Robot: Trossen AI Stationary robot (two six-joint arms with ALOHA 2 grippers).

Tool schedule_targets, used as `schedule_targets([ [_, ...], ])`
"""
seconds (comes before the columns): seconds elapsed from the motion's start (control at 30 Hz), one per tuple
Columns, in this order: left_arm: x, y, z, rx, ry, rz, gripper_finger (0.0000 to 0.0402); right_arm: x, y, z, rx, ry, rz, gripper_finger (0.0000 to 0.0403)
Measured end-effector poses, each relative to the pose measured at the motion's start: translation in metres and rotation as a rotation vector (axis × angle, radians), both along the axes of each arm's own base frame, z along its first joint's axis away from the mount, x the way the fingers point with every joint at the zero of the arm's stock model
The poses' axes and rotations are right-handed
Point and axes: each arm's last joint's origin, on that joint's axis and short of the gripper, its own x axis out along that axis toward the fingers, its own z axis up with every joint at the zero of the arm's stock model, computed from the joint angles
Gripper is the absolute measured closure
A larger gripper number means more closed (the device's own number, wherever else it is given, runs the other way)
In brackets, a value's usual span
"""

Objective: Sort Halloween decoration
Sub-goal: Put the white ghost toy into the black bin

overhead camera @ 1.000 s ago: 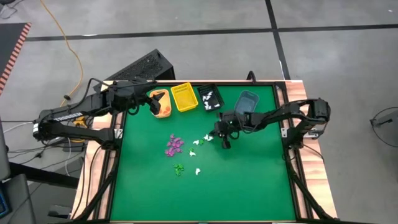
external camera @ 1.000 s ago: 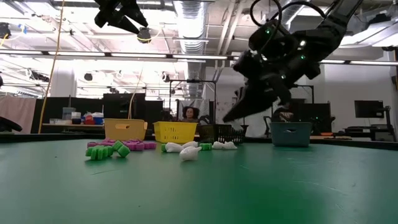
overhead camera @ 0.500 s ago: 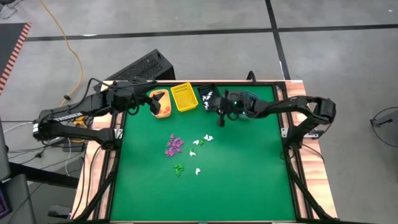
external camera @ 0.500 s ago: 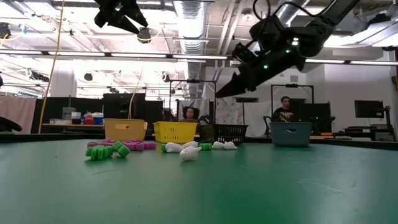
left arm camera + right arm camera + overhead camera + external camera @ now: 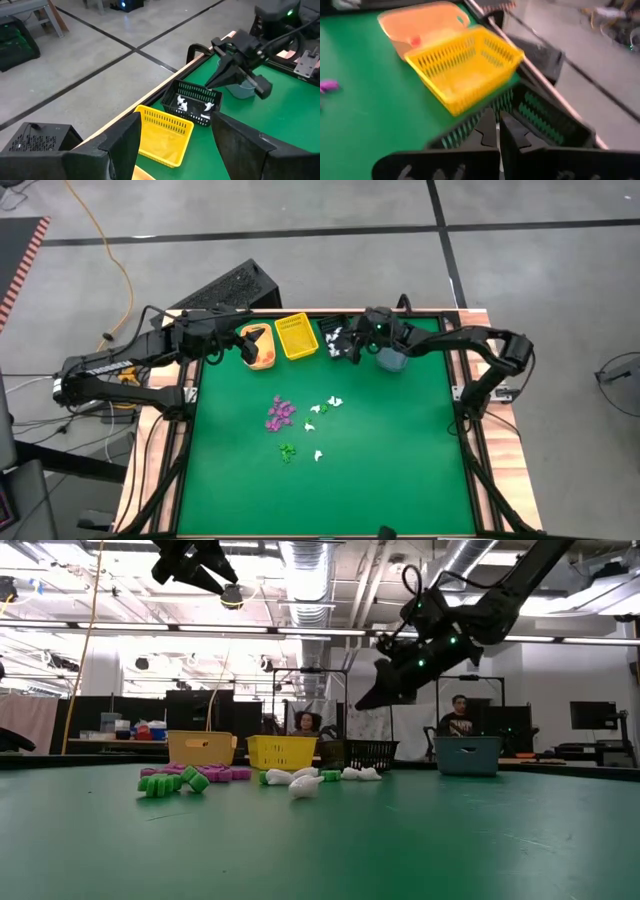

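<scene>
The Halloween decoration lies loose mid-table: purple pieces [image 5: 280, 412], white pieces [image 5: 325, 406], green pieces [image 5: 288, 450] and one white piece [image 5: 318, 455]. More white pieces [image 5: 192, 105] lie in the black bin [image 5: 335, 337] at the far edge. My right gripper [image 5: 349, 351] hangs shut above that bin, slanting down toward the table's left; a bit of white shows between its fingertips [image 5: 497, 127]. My left gripper [image 5: 175, 150] waits open, high over the orange bin [image 5: 258, 348].
Along the far edge stand the orange bin, a yellow bin [image 5: 296, 336], the black bin and a grey-blue bin [image 5: 393, 352]. The near half of the green mat [image 5: 330, 490] is bare. People stand in the room beyond the table [image 5: 458, 715].
My right gripper has risen from the white pieces mid-table and swung toward the far edge, ending above the black bin. It has turned as it went and stayed shut.
</scene>
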Motion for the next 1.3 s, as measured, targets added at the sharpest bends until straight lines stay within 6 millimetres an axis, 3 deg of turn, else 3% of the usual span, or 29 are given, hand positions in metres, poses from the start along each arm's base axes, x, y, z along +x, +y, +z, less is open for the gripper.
schedule_targets([
  [0.37, 0.000, 0.000, 0.000, -0.002, 0.000, -0.004, 0.0170, 0.008, -0.005, -0.031, 0.126, 0.040, -0.040, 0.0388],
  [0.77, 0.000, -0.001, 0.000, -0.009, -0.001, -0.025, 0.0170, 0.011, -0.003, -0.020, 0.150, -0.012, 0.026, 0.0303],
  [0.93, 0.001, -0.001, 0.000, -0.013, -0.001, -0.041, 0.0170, 0.012, 0.019, 0.011, 0.175, -0.091, 0.275, 0.0294],
  [1.07, 0.001, -0.001, 0.000, -0.008, 0.005, -0.050, 0.0170, 0.008, 0.049, 0.025, 0.125, -0.018, 0.388, 0.0295],
  [1.3, 0.001, -0.002, 0.000, -0.010, 0.005, -0.056, 0.0170, -0.002, 0.086, 0.025, 0.106, 0.173, 0.517, 0.0295],
])
